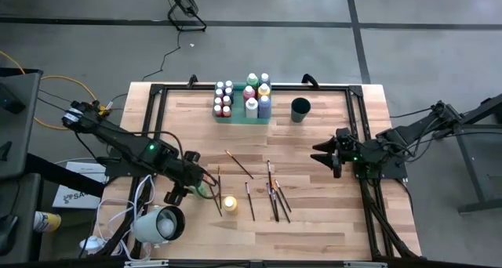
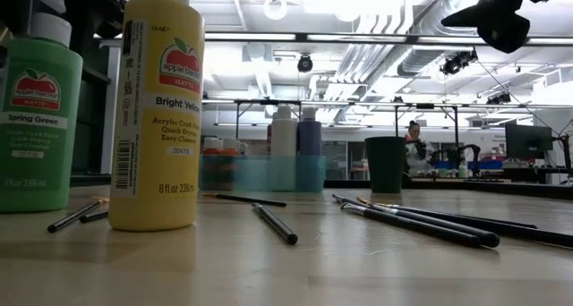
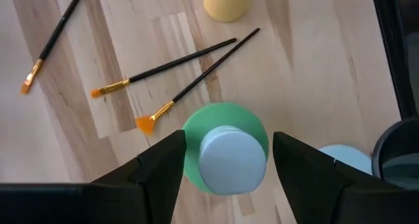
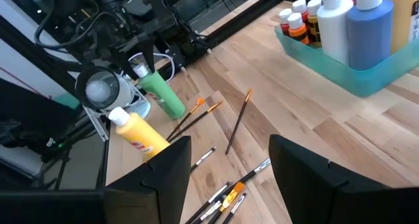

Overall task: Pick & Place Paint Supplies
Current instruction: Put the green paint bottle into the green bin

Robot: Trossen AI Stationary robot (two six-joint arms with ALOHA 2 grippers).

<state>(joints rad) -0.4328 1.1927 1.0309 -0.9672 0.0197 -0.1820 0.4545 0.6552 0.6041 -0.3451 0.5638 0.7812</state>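
Standing upright on the table's near-left part, your green bottle sits between the left gripper fingers, jaws spread, not pinching | yellow bottle just beside; brushes scattered mid-table | right gripper parted, empty, at the table's right.

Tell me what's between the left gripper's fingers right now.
The green paint bottle with its white cap stands upright between the left gripper's open fingers, seen in the left wrist view.
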